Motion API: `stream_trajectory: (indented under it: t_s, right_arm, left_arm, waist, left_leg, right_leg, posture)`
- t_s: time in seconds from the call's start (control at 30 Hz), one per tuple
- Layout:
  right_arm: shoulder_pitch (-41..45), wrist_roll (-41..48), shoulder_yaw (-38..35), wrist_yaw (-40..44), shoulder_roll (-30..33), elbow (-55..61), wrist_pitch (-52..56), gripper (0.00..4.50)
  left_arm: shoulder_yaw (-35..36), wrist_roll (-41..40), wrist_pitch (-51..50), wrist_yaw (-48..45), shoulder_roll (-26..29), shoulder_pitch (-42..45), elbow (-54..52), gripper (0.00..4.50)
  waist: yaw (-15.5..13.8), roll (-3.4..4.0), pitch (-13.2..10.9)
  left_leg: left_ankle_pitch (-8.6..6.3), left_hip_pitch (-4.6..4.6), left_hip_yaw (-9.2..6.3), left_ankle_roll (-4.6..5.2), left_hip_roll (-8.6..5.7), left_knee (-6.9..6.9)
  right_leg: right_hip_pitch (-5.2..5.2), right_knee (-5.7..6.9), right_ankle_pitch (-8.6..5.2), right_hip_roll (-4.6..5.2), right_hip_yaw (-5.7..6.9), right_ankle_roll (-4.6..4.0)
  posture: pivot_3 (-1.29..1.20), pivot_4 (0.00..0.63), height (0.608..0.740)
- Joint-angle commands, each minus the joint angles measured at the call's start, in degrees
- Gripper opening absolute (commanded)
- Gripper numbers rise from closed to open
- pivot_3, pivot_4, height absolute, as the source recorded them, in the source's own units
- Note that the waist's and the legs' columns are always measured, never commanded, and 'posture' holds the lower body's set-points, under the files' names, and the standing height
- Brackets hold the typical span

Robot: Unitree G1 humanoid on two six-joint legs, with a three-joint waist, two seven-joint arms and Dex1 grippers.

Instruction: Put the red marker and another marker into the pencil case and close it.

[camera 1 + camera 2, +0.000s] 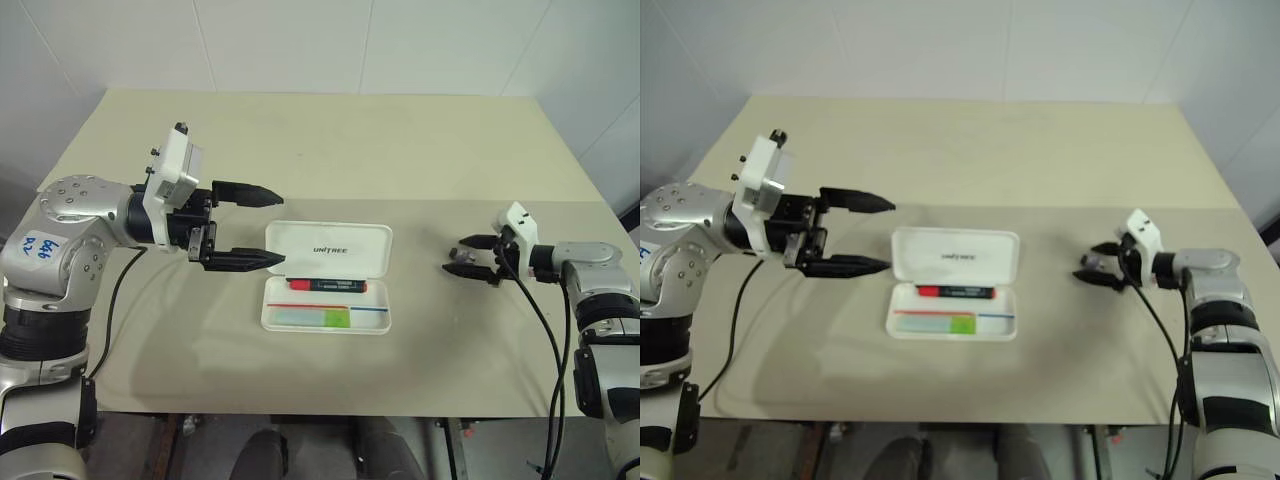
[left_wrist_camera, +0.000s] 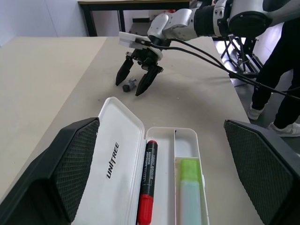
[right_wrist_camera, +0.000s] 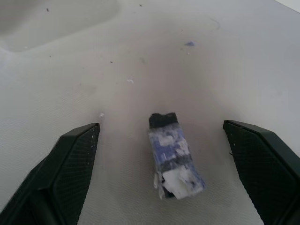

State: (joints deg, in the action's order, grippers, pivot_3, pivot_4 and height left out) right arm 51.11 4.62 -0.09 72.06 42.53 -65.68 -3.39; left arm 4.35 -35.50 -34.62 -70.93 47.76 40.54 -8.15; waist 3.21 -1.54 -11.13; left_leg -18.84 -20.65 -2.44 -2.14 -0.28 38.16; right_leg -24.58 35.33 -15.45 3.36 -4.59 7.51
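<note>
The pencil case [image 1: 327, 290] was found open at table centre, "UNITREE" printed on its raised lid. The red marker [image 1: 327, 285] lay in the far compartment, another marker [image 1: 312, 317] in the near one. The left gripper [image 1: 262, 226] was held spread, just left of the case. The right gripper [image 1: 470, 254] was spread around a small blue-white eraser [image 3: 174, 156], well right of the case.
</note>
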Motion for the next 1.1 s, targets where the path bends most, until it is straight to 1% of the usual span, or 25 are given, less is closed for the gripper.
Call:
stream_trajectory:
  t_s: [0.03,0.27,0.3,0.43,0.53,0.6,0.67,0.87,0.93,1.0,1.03,1.1]
  right_arm:
    - [0.0,-0.6,-0.6,0.6,0.4,-1.0,-0.6,3.19]
    - [-0.4,-0.1,-1.3,2.0,0.3,0.2,-0.8,0.51]
    - [-0.4,-0.1,-1.4,1.6,0.3,0.6,-1.2,0.37]
    - [-0.5,0.4,-1.8,1.0,0.4,2.2,-1.9,0.37]
    - [-2.0,3.1,-2.8,3.8,0.6,9.1,-0.8,0.37]
    - [-4.6,5.9,-4.0,4.8,0.8,17.1,2.3,0.37]
    - [-8.7,9.3,-5.4,4.7,1.2,28.2,7.1,0.37]
    - [-20.8,17.0,-8.2,1.2,2.6,55.9,21.2,0.37]
    - [-23.8,19.3,-8.5,-0.6,2.6,63.3,25.1,0.37]
    - [-28.0,23.5,-7.7,-4.1,0.9,74.7,31.1,0.37]
    - [-29.7,25.0,-7.4,-5.2,0.5,78.6,33.1,0.37]
    - [-31.9,25.7,-5.8,-7.3,-0.7,82.6,35.0,0.37]
  left_arm:
    - [1.8,-0.5,0.7,-0.5,1.3,0.9,0.3,4.5]
    - [1.4,0.7,2.7,-1.0,1.4,0.8,2.5,4.5]
    - [1.3,1.0,3.2,-1.1,1.3,0.5,2.9,4.5]
    - [1.3,2.0,5.1,-1.4,1.3,-1.0,4.0,4.5]
    - [1.8,4.3,9.7,-1.5,1.1,-4.6,5.7,4.5]
    - [2.4,5.0,11.6,-1.2,1.0,-6.9,6.5,4.5]
    - [3.0,5.6,13.6,-1.0,1.0,-9.2,7.2,4.5]
    - [5.6,5.5,16.4,0.4,0.5,-14.3,6.8,4.5]
    - [6.3,5.8,17.8,0.7,0.3,-15.7,7.1,4.5]
    - [7.3,6.6,20.7,1.3,-0.4,-18.2,8.2,4.5]
    - [7.5,6.8,21.8,1.7,-0.9,-19.1,8.3,4.5]
    - [7.5,7.2,23.5,1.1,-1.1,-20.7,8.6,4.5]
  waist:
    - [0.0,0.0,0.0]
    - [0.1,0.0,0.0]
    - [0.1,0.0,0.0]
    - [0.1,0.01,0.0]
    - [0.3,0.02,0.0]
    - [0.2,0.03,0.0]
    - [0.0,0.03,0.0]
    - [-0.6,0.03,0.0]
    - [-1.0,0.03,0.0]
    - [-1.2,0.05,0.0]
    - [-1.2,0.04,0.0]
    - [-1.3,0.03,0.0]
  left_leg:
    - [0.0,0.01,0.0,0.0,0.0,0.0]
    - [0.0,0.04,0.01,0.01,0.0,0.04]
    - [0.0,0.05,0.01,0.01,0.0,0.04]
    - [0.0,0.05,0.02,0.0,-0.01,0.04]
    - [0.0,0.08,0.05,0.0,0.0,0.03]
    - [0.01,0.11,0.04,0.0,0.01,0.01]
    - [0.0,0.1,0.02,0.01,0.03,0.02]
    - [-0.07,0.08,-0.19,0.13,0.03,0.06]
    - [-0.07,0.09,-0.21,0.16,0.03,0.06]
    - [-0.07,0.1,-0.2,0.17,0.0,0.06]
    - [-0.07,0.16,-0.24,0.17,0.03,0.01]
    - [-0.07,0.19,-0.25,0.16,0.06,0.01]
  right_leg:
    - [0.0,0.02,0.0,0.0,0.0,0.0]
    - [0.0,0.13,0.0,-0.02,-0.02,-0.01]
    - [0.0,0.14,0.0,-0.02,-0.02,0.0]
    - [0.0,0.16,0.0,-0.02,-0.04,-0.01]
    - [-0.01,0.18,0.0,-0.02,-0.1,-0.01]
    - [-0.04,0.2,0.0,-0.04,-0.16,-0.01]
    - [-0.06,0.23,0.0,-0.04,-0.15,-0.01]
    - [-0.06,0.25,0.0,0.03,-0.14,-0.01]
    - [-0.06,0.26,-0.01,0.05,-0.15,-0.01]
    - [-0.07,0.21,-0.01,0.05,-0.17,-0.01]
    - [-0.07,0.23,-0.02,0.03,-0.22,-0.03]
    - [-0.06,0.19,-0.03,-0.01,-0.22,-0.05]
  posture:
    - [0.0,0.15,0.74]
    - [0.0,0.15,0.74]
    - [0.0,0.15,0.74]
    - [0.0,0.15,0.74]
    - [0.0,0.15,0.74]
    - [0.0,0.15,0.74]
    - [0.0,0.15,0.74]
    - [0.0,0.15,0.74]
    - [0.0,0.15,0.74]
    - [0.0,0.15,0.74]
    - [0.0,0.15,0.74]
    - [0.0,0.15,0.74]
